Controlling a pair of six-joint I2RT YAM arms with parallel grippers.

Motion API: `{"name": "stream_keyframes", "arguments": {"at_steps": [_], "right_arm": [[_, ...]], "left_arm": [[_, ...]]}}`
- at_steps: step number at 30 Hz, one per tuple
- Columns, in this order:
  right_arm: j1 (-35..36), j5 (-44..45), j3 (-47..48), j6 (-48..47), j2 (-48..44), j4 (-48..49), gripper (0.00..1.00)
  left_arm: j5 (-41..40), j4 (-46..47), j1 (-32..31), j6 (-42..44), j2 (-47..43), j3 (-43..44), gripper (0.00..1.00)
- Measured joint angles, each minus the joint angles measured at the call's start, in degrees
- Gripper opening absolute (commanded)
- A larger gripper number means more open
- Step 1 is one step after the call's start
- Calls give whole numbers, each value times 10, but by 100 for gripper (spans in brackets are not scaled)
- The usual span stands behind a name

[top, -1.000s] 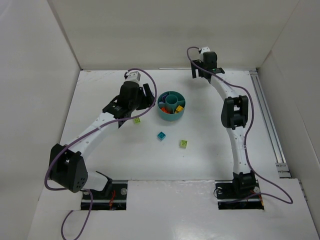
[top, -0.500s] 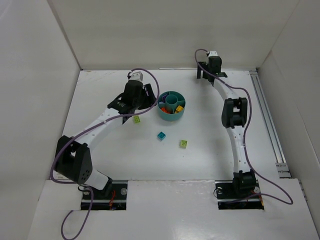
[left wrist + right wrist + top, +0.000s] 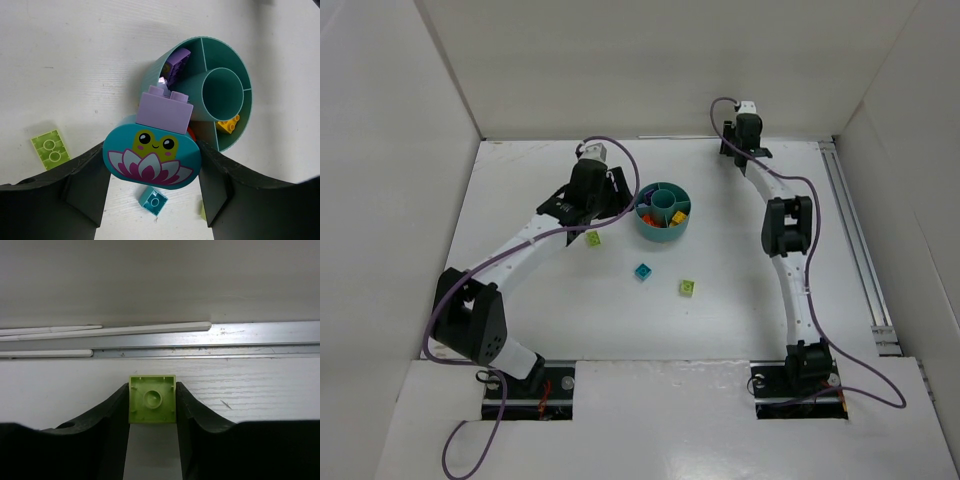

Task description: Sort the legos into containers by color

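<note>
Just left of the dish (image 3: 225,52) — hovering, left gripper (image 3: 151,164) pinching a frog piece (image 3: 150,145) topped by a purple brick (image 3: 165,107), probably lining up for the purple wedge. By the far rail (image 3: 260,337) — squeezing a lime brick (image 3: 152,399) in the right gripper (image 3: 152,412), well apart from the dish.

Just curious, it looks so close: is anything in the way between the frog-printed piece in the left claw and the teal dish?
Nothing visible. The left gripper holds the frog-printed teal piece, a purple brick on top, right beside the teal dish's open rim. The loose bricks lie on the table, off that path.
</note>
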Motion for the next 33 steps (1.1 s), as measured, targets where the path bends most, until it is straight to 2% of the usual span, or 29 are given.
{"name": "stream_keyframes", "arguments": {"at_steps": [3,7,14,17,20,23,31,33], "right_arm": [[0,-8,-35,-14,-21,8,12],[0,-35,-150,-66,-101,11,9],[2,-154,-442,-171,-358,32,7],[13,-220,-525,-206,-457,47,8],[37,-282,-560,-228,-505,68,9],[69,-337,-580,-243,-514,77,11],[130,-390,-609,-257,-507,69,12],[132,-391,-609,-257,-507,70,15]], "left_arm": [[0,0,0,-3,-2,0,19],[0,1,0,-5,-15,-6,19],[0,13,0,-10,-78,-43,19],[0,17,0,-11,-92,-52,19],[1,18,0,-10,-95,-55,19],[2,18,0,-10,-95,-55,19],[5,17,0,-10,-107,-65,19],[5,17,0,-10,-112,-69,19]]}}
